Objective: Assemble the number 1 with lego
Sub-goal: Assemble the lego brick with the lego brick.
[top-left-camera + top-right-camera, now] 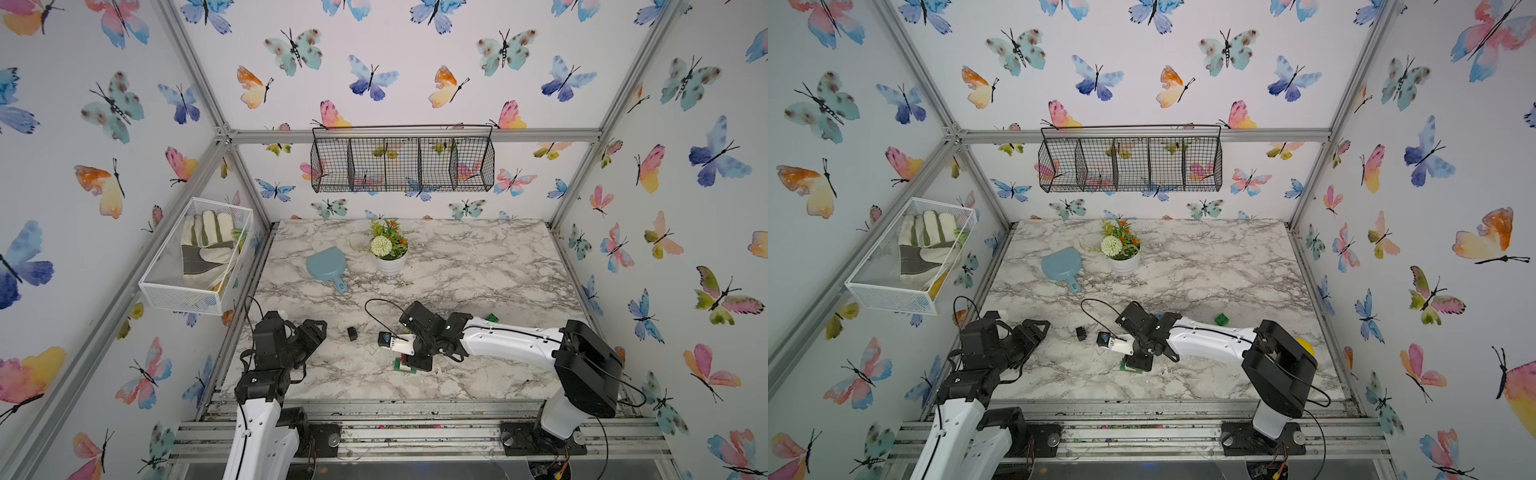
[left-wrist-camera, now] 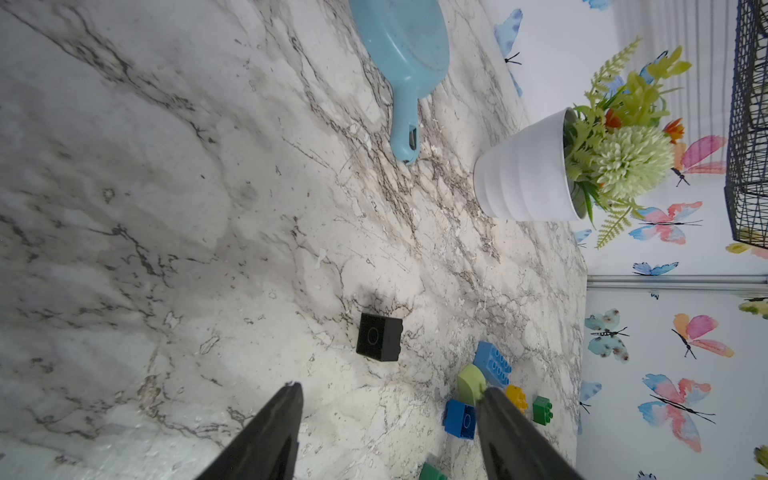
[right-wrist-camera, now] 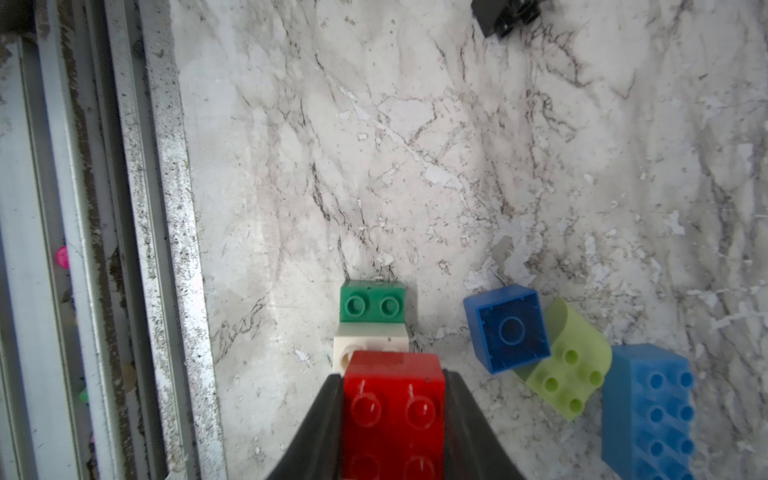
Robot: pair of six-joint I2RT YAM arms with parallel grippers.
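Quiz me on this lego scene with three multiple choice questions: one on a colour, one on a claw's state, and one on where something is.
1. What colour is the studded plastic brick in the right claw? A blue. B red. C yellow.
2. The left claw is: A open and empty. B shut on a brick. C out of view.
3. The black square plastic brick lies: A in the right claw. B in the left claw. C on the marble table, apart from both claws.
Answers: 1 B, the right wrist view shows red plastic clamped between the tips. 2 A, its tips stand apart and grip nothing. 3 C, both top views show it loose on the marble between the arms.
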